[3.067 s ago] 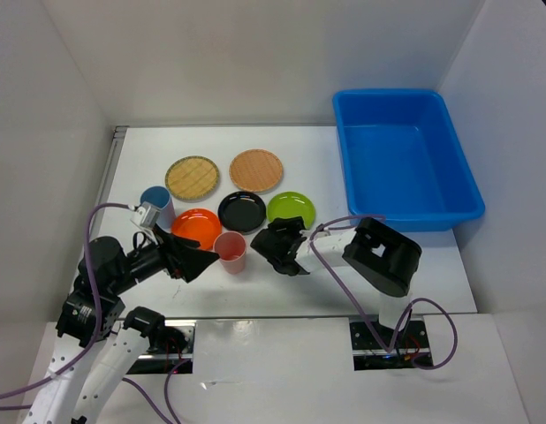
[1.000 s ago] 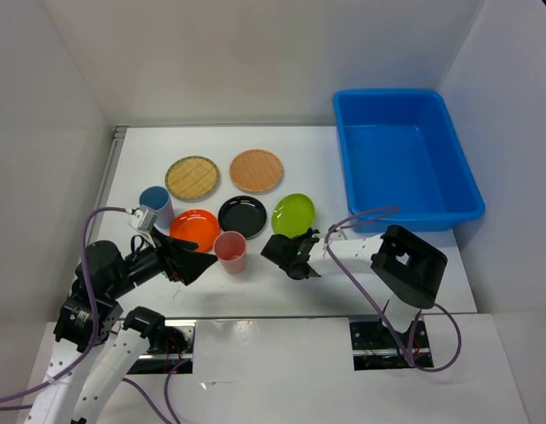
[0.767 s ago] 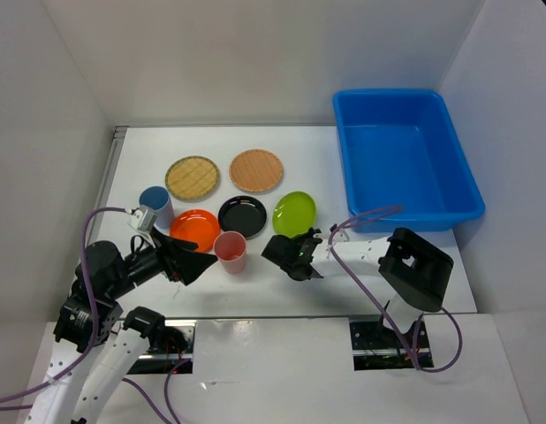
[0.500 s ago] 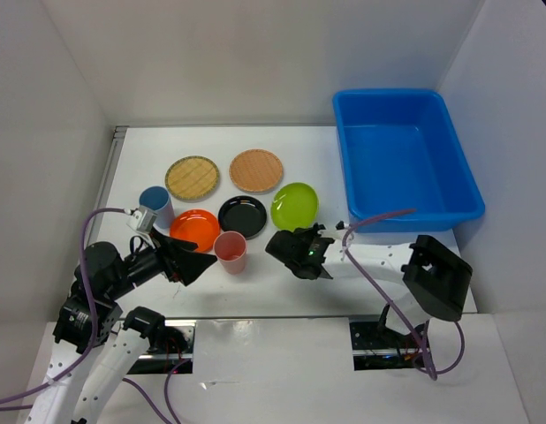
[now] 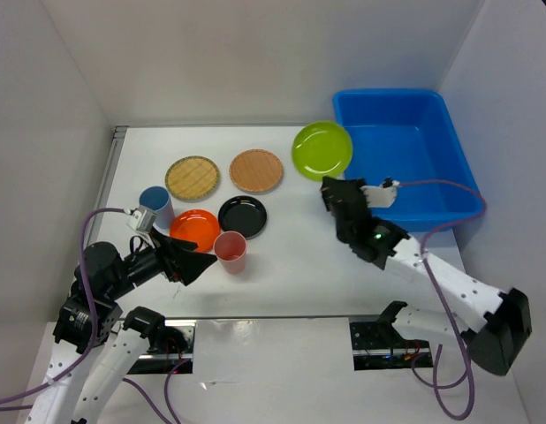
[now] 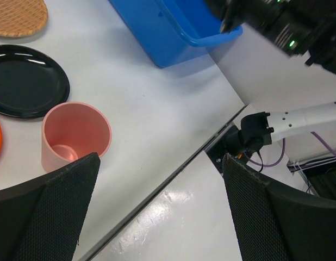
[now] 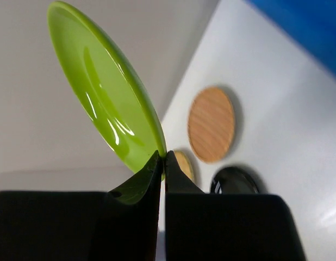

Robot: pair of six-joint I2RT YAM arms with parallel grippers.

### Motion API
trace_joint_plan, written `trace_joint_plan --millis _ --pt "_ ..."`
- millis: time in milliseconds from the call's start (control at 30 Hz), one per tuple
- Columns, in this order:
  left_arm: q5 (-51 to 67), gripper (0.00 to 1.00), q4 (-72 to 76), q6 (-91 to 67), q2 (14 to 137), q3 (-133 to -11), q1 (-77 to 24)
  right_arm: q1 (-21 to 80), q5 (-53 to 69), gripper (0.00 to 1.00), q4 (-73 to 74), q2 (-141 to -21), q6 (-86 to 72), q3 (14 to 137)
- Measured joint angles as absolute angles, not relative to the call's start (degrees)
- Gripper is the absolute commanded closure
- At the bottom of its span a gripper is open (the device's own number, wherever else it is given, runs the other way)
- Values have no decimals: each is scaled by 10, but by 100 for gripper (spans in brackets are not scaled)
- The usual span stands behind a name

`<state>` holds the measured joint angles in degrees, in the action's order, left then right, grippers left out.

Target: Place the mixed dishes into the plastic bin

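My right gripper [image 5: 331,181] [image 7: 162,156] is shut on the rim of the lime green plate [image 5: 322,149] [image 7: 103,98], holding it tilted in the air just left of the blue plastic bin [image 5: 405,168] [image 7: 309,27]. On the table lie two tan plates [image 5: 192,177] [image 5: 255,170], a black plate [image 5: 242,213] and an orange plate [image 5: 193,225]. A blue cup [image 5: 156,205] and a pink cup [image 5: 231,252] [image 6: 75,136] stand there too. My left gripper [image 5: 198,263] [image 6: 161,159] is open and empty, just left of the pink cup.
White walls close in the table on the left, back and right. The bin's inside shows nothing in it. The table's near edge [image 6: 173,174] runs under my left gripper, with the right arm's base [image 6: 249,136] beyond it.
My right arm has lifted the green plate off the table and carried it up and to the right, to the bin's left rim. The left arm has not moved.
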<state>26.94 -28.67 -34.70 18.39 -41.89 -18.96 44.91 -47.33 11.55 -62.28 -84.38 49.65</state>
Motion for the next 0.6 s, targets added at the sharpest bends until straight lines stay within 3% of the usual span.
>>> trace_joint_plan --millis 200,400,600 --pt "266 0 -284 -348 184 -419 -190 209 -317 100 87 -570 -711 517" --pt "255 0 -283 -348 183 -419 -190 -52 -108 100 74 -653 -627 550" --pt "242 0 -283 -348 183 -419 -190 -123 14 100 54 -811 -584 602"
